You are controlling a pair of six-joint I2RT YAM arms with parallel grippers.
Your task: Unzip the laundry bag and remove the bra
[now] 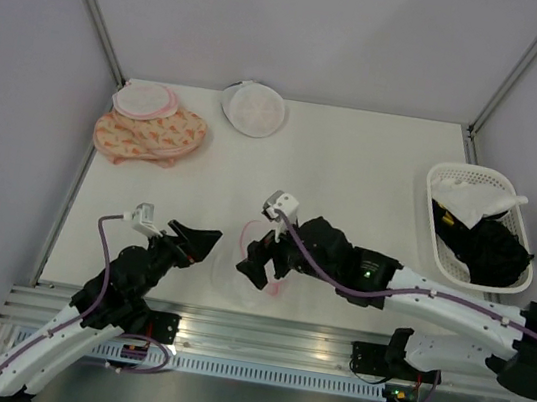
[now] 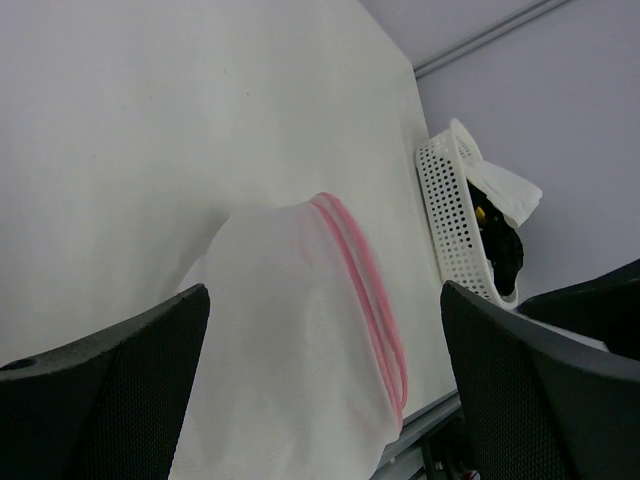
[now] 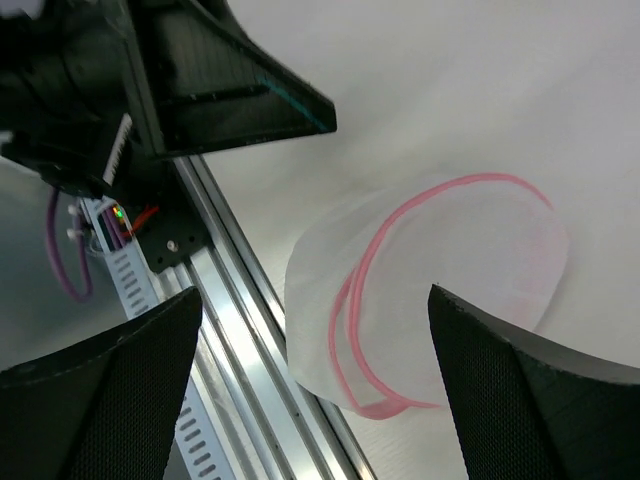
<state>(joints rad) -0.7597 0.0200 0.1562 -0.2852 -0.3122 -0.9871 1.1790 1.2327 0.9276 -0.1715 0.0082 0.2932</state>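
Fingers [image 3: 520,390] of the right gripper [image 3: 315,292] are standing wide apart, and those of the left gripper [image 2: 325,288] are standing just as wide, neither clamping anything. The table [image 1: 352,183] is carrying a white basket [image 1: 470,172] at 3 o'clock, an orange patterned cloth [image 1: 152,135] at 10 o'clock with a pink-edged round case [image 1: 145,100] lying on it, and a plain white round case [image 1: 253,108] at 12 o'clock. The laundry bag [image 1: 237,279] is lying at 6 o'clock by the near edge, with the left gripper pointing in from its 9 o'clock and the right gripper hovering over its 1 o'clock side. In each wrist view it is sitting in the gap between the open fingers; whether any is touching it I cannot tell.
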